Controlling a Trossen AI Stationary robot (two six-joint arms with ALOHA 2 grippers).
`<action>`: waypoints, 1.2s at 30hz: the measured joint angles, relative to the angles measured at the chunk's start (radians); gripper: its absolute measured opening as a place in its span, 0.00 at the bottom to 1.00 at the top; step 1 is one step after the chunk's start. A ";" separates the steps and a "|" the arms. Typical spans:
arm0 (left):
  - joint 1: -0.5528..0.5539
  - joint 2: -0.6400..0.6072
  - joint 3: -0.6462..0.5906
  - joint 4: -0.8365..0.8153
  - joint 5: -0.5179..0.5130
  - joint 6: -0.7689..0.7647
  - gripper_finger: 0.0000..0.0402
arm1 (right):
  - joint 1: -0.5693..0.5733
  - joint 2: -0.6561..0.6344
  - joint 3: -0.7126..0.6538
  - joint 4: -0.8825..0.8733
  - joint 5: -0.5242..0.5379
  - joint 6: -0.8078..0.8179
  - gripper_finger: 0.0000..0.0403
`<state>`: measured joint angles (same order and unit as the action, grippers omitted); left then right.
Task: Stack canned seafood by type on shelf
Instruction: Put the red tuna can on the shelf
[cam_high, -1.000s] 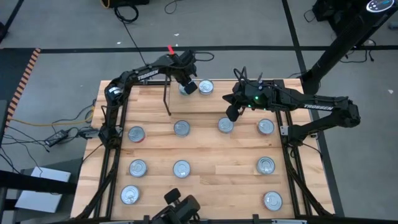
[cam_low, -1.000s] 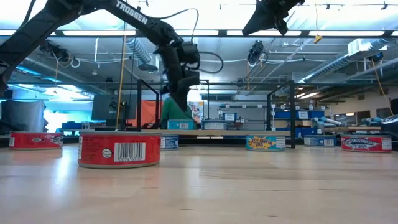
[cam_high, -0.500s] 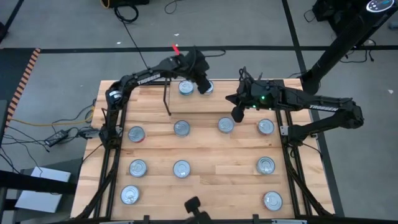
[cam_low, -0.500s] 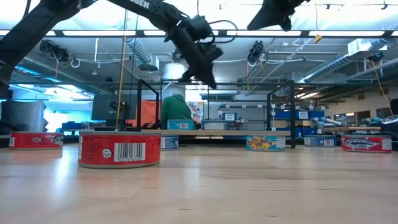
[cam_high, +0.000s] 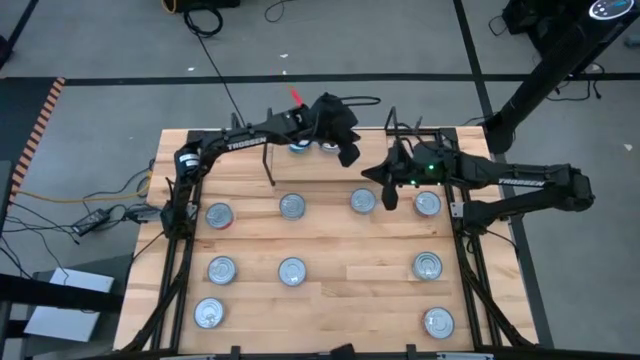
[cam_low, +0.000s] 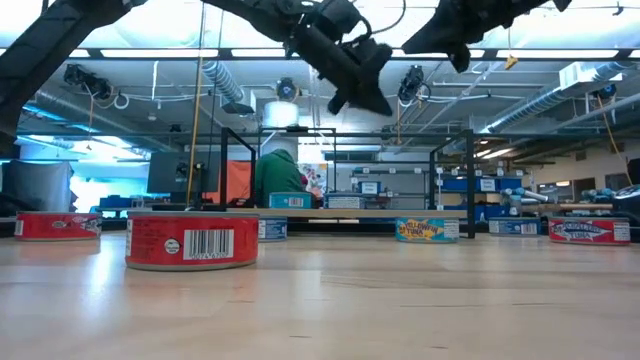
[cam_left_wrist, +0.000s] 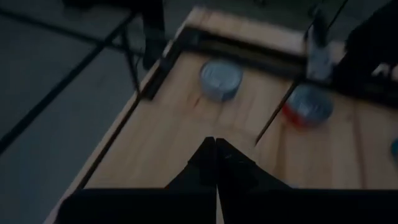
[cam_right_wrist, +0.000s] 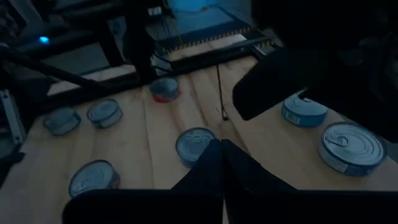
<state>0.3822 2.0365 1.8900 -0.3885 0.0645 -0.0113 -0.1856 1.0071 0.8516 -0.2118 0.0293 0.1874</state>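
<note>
Your left gripper (cam_high: 349, 155) hangs closed and empty above the table's far edge, just beside two tins (cam_high: 300, 146) on the shelf (cam_high: 270, 160). Your right gripper (cam_high: 391, 195), closed and empty, hovers between two mid-row tins (cam_high: 362, 201).

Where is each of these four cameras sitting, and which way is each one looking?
High view: above, looking straight down on the table, its tins and both arms; left hand, right hand.
Low view: at tabletop height, looking level past a red tin into the room; both arms overhead.
Left wrist view: on the left arm, looking past its shut fingers at the table's edge.
Right wrist view: on the right arm, looking past its shut fingers at tins.
Shared: the high and low views both show both arms.
</note>
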 joint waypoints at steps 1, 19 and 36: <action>-0.008 0.000 0.000 0.027 0.000 0.000 0.00 | 0.000 -0.018 -0.010 0.000 -0.004 -0.002 0.00; -0.152 -0.001 -0.129 0.385 -0.031 -0.087 0.00 | 0.002 -0.212 -0.104 -0.001 -0.135 -0.008 0.00; -0.260 -0.037 -0.129 0.262 -0.039 -0.097 0.00 | 0.002 -0.238 -0.104 0.000 -0.264 -0.042 0.01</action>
<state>0.1225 1.9991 1.7611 -0.1265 0.0250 -0.1085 -0.1837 0.7692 0.7475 -0.2115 -0.2348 0.1452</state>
